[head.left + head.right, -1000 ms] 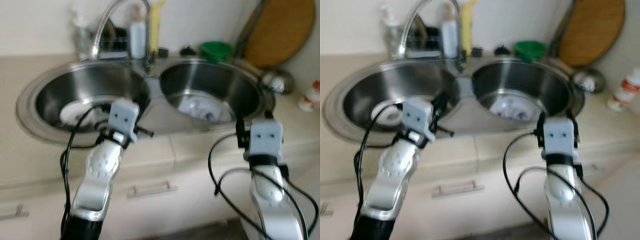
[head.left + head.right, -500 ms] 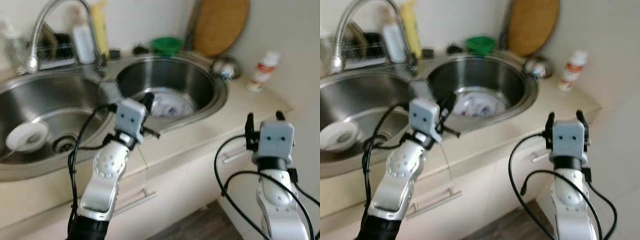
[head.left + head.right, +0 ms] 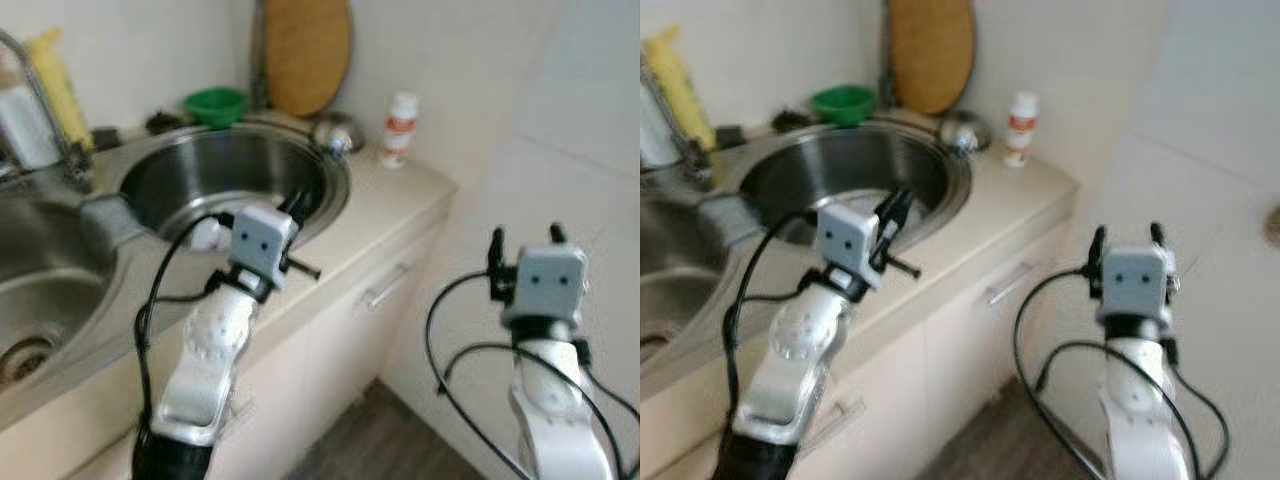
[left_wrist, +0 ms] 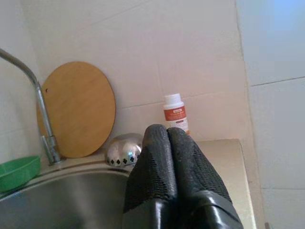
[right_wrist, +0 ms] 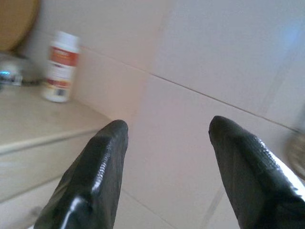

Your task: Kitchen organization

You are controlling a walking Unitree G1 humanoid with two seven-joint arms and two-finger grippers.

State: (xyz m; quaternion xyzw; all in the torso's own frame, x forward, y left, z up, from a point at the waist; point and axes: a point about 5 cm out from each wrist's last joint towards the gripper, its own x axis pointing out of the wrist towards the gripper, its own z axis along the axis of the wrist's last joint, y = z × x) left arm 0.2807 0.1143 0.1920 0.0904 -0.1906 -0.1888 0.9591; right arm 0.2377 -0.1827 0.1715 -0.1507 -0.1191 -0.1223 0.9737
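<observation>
The whole view had swung toward the robot's right over the past second: the double sink that had been centred a second earlier now lay at the left, and the counter's end and a tiled wall had come into sight. That reads as the robot turning, not as anything on the counter moving, so no item had yet been picked up or put away.

The round stainless-steel sink basin [image 3: 230, 175] sat at about ten o'clock, with something pale lying in its bottom, too blurred to identify. At its far rim stood a small green plastic bowl [image 3: 216, 103] at eleven o'clock, a round wooden cutting board [image 3: 306, 52] leaning on the wall at twelve, a shiny perforated metal dome [image 3: 335, 131] beside it, and a white bottle with an orange label [image 3: 399, 130] at one o'clock.

The left gripper [image 4: 172, 143] hovered above the counter edge, fingers pressed together on nothing. The right gripper [image 5: 166, 131] hung off the counter's end at four o'clock, fingers spread wide and empty, facing the tiled wall [image 5: 214, 57].

The cream cabinet front [image 3: 370, 300] below the counter would likely block a closer approach.
</observation>
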